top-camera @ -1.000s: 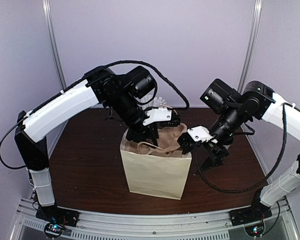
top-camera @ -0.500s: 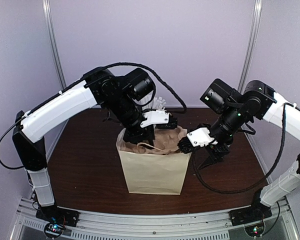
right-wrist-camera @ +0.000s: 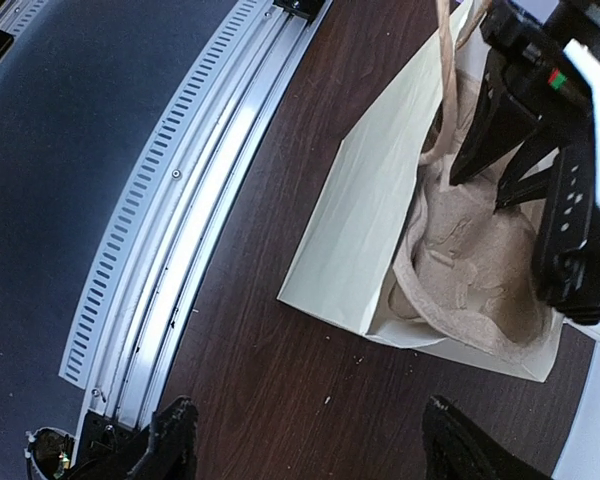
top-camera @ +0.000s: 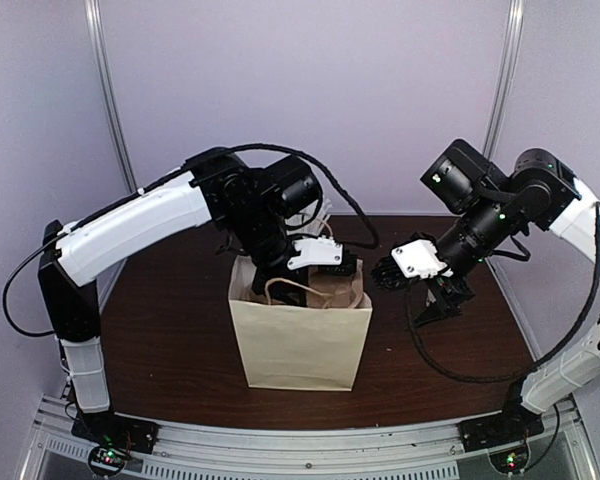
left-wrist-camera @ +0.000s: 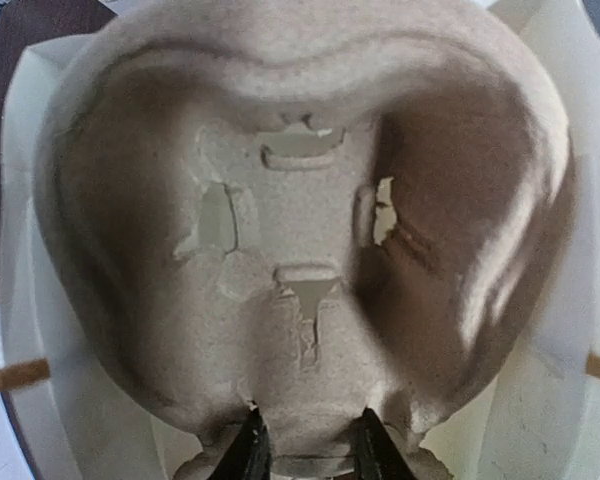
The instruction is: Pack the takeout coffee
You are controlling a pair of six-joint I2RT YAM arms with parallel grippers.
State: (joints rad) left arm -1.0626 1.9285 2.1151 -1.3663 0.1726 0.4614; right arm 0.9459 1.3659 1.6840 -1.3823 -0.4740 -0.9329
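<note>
Brown pulp cup tray [left-wrist-camera: 300, 250] pinched at its near edge by left pincer [left-wrist-camera: 310, 455], lying straight ahead inside the paper bag [top-camera: 300, 340] at frame centre; right pincer [right-wrist-camera: 310, 440] wide, empty, just right of bag; coffee cup unseen in any view.

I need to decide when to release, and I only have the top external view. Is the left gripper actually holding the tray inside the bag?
Observer: Yes. The left wrist view shows the left gripper pinching the near edge of the tray, with the walls of the bag around it.
Operator: Anything sitting in the tray?
Observer: Nothing shows in its pockets in that view.
Operator: And the right gripper?
Observer: The right wrist view shows the right gripper open above the table, beside the bag, holding nothing.
</note>
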